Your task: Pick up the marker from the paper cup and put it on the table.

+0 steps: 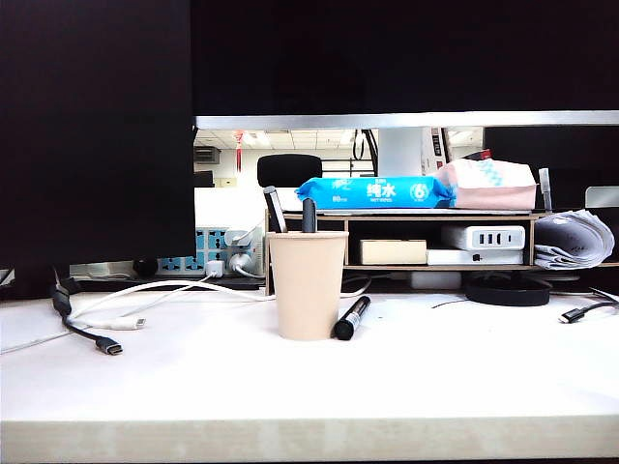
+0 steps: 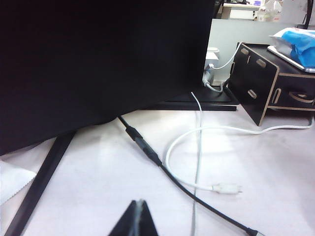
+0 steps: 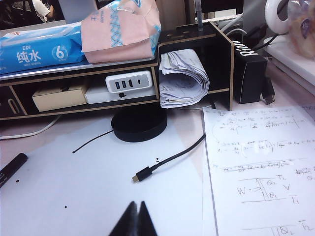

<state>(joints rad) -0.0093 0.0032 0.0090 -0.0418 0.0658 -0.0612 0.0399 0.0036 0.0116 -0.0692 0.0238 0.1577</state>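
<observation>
The black marker (image 1: 351, 317) with a white label lies on the white table (image 1: 435, 377), its cap end leaning against the foot of the beige paper cup (image 1: 308, 285). Its end also shows in the right wrist view, marker (image 3: 11, 169). A slim pen (image 1: 275, 210) and a dark-capped marker (image 1: 309, 215) stand in the cup. My left gripper (image 2: 139, 202) is shut and empty over the table near cables, with the cup out of its view. My right gripper (image 3: 136, 204) is shut and empty over bare table. Neither gripper shows in the exterior view.
A wooden shelf unit (image 1: 435, 237) behind the cup holds a blue wipes pack (image 1: 372, 191), a charger and rolled papers. Black and white cables (image 1: 97, 324) lie at the left, a black cable (image 3: 162, 162) and a written sheet (image 3: 261, 167) at the right. A dark monitor (image 2: 98, 59) stands over the left.
</observation>
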